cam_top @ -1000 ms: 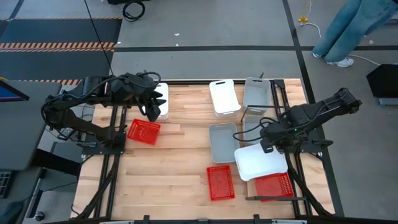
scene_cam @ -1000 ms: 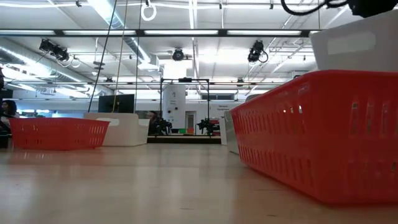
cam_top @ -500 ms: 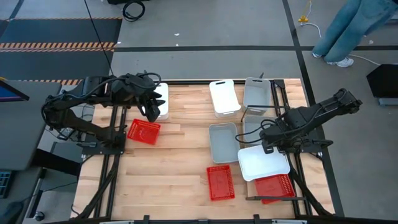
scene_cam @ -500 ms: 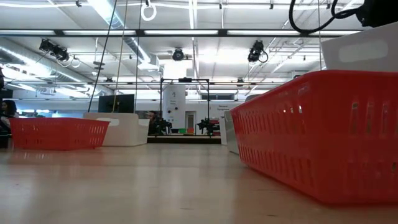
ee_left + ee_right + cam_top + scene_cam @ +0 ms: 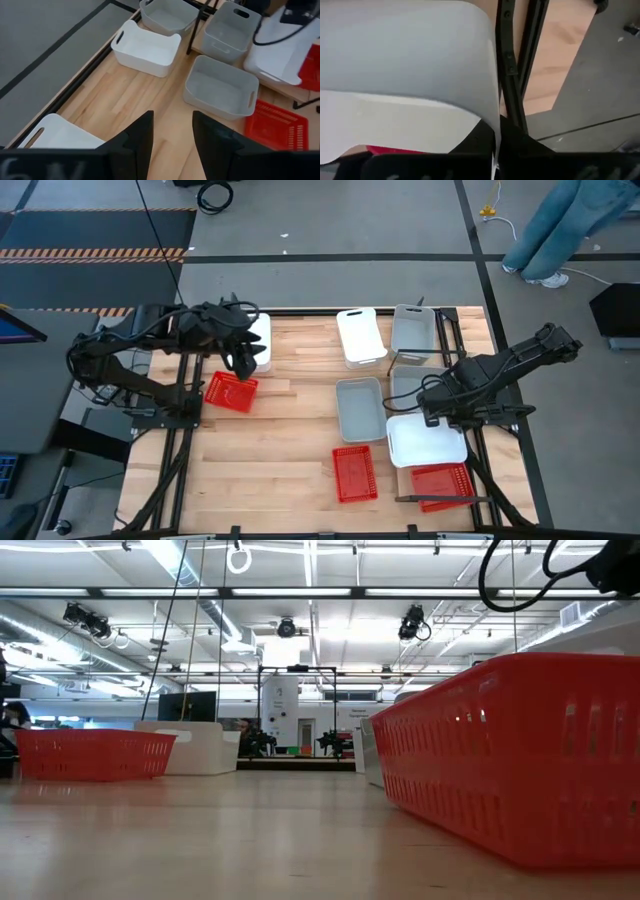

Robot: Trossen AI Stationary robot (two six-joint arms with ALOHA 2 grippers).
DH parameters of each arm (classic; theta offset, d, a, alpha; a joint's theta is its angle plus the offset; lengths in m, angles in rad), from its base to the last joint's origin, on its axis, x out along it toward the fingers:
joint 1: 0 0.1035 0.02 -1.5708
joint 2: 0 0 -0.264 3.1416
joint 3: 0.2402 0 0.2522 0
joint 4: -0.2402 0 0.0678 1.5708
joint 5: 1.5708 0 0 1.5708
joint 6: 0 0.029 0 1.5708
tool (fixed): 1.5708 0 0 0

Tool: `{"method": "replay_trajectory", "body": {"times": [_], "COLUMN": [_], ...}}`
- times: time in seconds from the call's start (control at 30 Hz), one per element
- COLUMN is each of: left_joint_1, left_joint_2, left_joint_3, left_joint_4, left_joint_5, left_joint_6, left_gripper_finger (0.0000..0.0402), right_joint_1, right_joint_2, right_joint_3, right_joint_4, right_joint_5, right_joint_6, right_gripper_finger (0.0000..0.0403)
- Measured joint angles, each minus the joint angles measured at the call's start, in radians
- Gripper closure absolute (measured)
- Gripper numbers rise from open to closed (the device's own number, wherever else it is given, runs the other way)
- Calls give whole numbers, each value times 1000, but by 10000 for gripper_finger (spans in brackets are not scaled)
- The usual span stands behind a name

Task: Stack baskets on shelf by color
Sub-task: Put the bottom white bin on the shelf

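At the right side of the table, my right gripper (image 5: pixel 432 413) is clamped on the rim of a white basket (image 5: pixel 426 440), holding it over a red basket (image 5: pixel 441 481) near the front right corner; the right wrist view shows the white wall pinched between my fingers (image 5: pixel 487 142). My left gripper (image 5: pixel 243 362) hangs near the back left, above the wood, fingers (image 5: pixel 137 140) parted a little with nothing between them. Just behind it lies a second white basket (image 5: pixel 257 340), and beside it toward the front a second red basket (image 5: pixel 231 391). A third red basket (image 5: pixel 355 473) lies front centre. A third white basket (image 5: pixel 361 335) sits at the back centre, with a grey basket (image 5: pixel 413 330) just beside it on the right. Another grey basket (image 5: pixel 359 407) sits mid-table; a third grey one (image 5: pixel 405 379) is partly hidden under my right arm. Which surface is the shelf, can't tell. Person's legs (image 5: pixel 560 225) on the floor, far right.
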Motion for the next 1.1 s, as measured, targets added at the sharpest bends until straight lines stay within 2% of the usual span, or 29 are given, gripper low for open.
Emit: {"method": "replay_trajectory", "body": {"times": [0.13, 0.47, 0.7, 0.8, 0.93, 1.0, 1.1], "left_joint_1": [-20, -71, -110, -137, -178, -190, -198], "left_joint_2": [0, 0, 0, 6, 36, 55, 92], "left_joint_3": [0, 0, 0, 0, -7, -27, -71], "left_joint_4": [0, 0, 0, -3, -2, 1, 21], "left_joint_5": [1, 1, 1, 1, 1, 1, 3], "left_joint_6": [9, 5, -22, -59, -62, -63, -88], "left_gripper_finger": [260, 259, 262, 260, 260, 259, 261], "right_joint_1": [0, 32, 58, 67, 78, 81, 73], "right_joint_2": [0, 1, 1, 1, 1, 8, 47], "right_joint_3": [0, 10, 75, 132, 186, 187, 186], "right_joint_4": [-1, -3, 21, 47, 173, 283, 403], "right_joint_5": [11, 12, 41, 116, 327, 420, 491], "right_joint_6": [25, 20, -11, -34, -62, -150, -310], "right_gripper_finger": [359, 251, 221, 221, 222, 222, 222]}}
